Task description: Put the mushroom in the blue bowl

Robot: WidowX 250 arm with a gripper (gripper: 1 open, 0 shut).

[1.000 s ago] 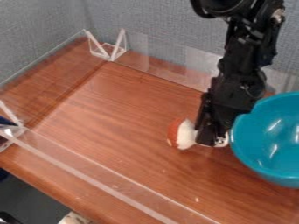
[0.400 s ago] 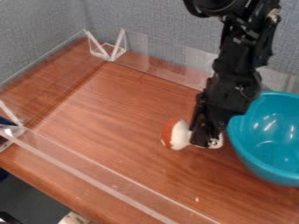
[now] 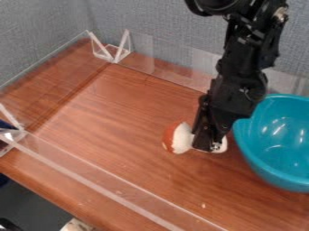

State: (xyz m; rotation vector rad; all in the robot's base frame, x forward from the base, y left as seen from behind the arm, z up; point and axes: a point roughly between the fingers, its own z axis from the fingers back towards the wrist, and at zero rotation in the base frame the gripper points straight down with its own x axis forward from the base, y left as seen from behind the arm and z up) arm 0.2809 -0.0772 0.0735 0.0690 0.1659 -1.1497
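Hand [image 3: 205, 143]: black, on my single arm, pointing straight down at the desk [image 3: 97, 117]. From my feed I read it as pinched on the mushroom; finger tips are dark and partly lost against the arm body, so exact contact pts not clear.

Mushroom [image 3: 179, 139]: small toy item, lying on its side at the hand's tip, sticking out to the cam's left of the fingers. Rounded red-orange cap edge visible w/ pale cream-white portion beside it. Sits low, at or just above desk surface; can't tell if it's lifted clear. Much smaller than the bowl.

Blue bowl [image 3: 277, 171]: large, round, deep, teal-blue plastic, glossy inside w/ light reflections. Right side of frame, partly cut off by frame edge. Just beside the hand; rim looks close to or touching the arm's lower part, can't separate them. Mushroom is outside the bowl, on the far side of the hand from it.

Desk: reddish-brown wood grain, shiny.

Clear acrylic barrier [image 3: 108, 185]: low transparent walls along desk's edges.

Backdrop [image 3: 49, 27]: grey-blue wall.
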